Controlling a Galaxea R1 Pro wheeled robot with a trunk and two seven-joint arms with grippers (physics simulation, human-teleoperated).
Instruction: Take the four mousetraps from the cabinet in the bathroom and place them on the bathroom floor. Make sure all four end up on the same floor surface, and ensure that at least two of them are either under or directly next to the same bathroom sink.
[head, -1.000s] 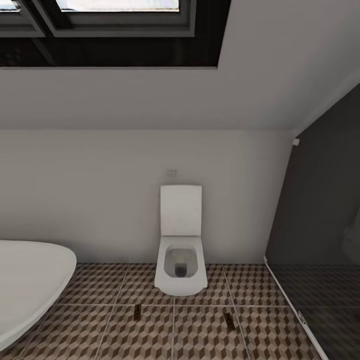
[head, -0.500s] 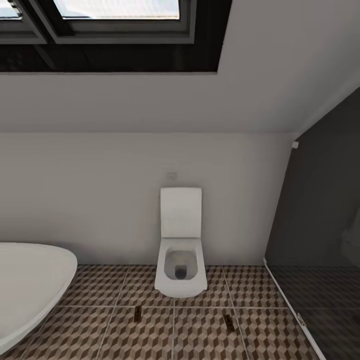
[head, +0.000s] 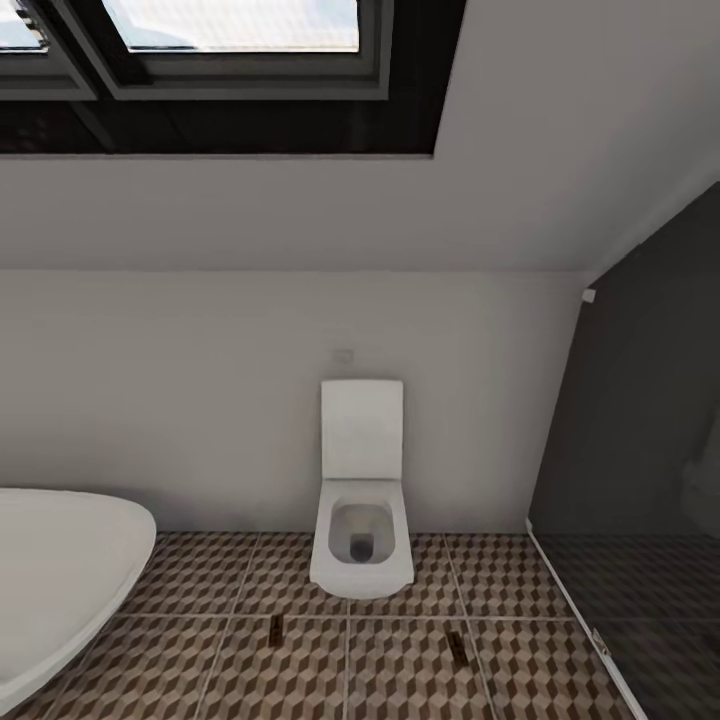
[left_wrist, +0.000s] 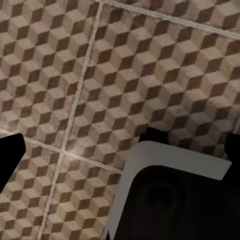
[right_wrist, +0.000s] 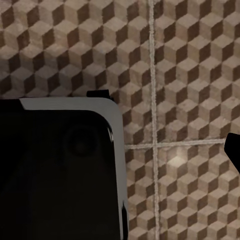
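Two mousetraps on the bathroom floor by the toilet

I face the white toilet (head: 361, 490) at the far wall; one mousetrap (head: 276, 627) lies on the patterned bathroom floor (head: 400, 670) near its front to the left, the other mousetrap (head: 459, 641) to the right, well apart. The bathtub (head: 60, 570) sits left of the toilet, dark glass (head: 640, 480) to the right. My pincers are spread.
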